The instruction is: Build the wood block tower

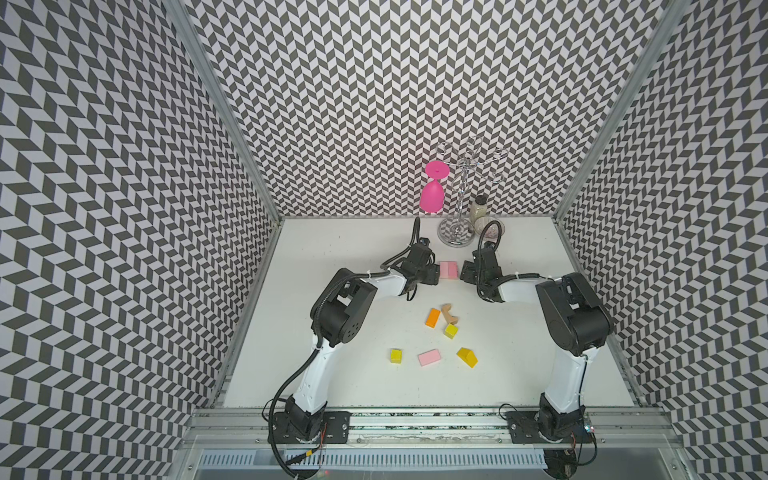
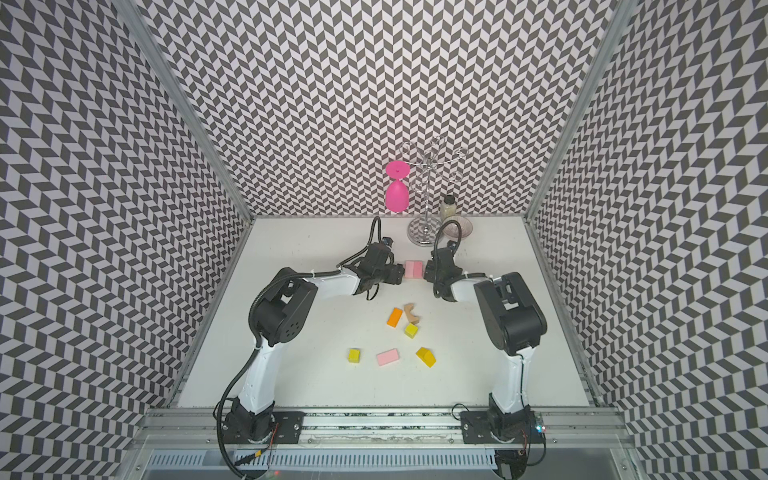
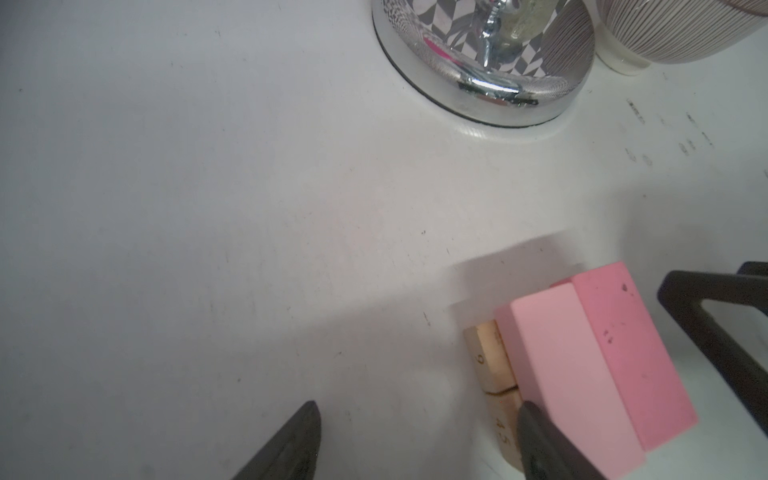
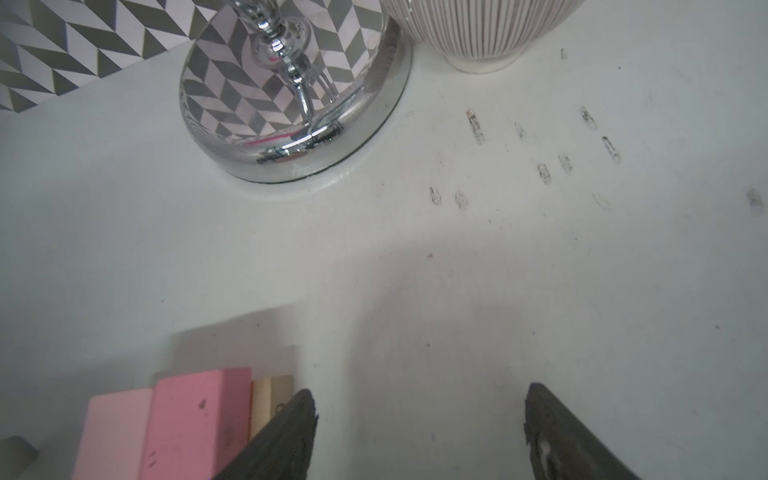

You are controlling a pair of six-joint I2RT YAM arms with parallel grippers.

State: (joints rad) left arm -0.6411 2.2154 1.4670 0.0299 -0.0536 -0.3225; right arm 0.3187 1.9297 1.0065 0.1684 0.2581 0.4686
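The tower, two pink bars laid side by side on tan bars, is found near the chrome stand, between the left gripper and the right gripper. Both are held spread, and nothing is gripped. The paler bar is perhaps touched by one left finger.

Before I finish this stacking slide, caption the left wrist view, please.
Two pink blocks resting on tan blocks, the open left claw beside them, chrome stand beyond.
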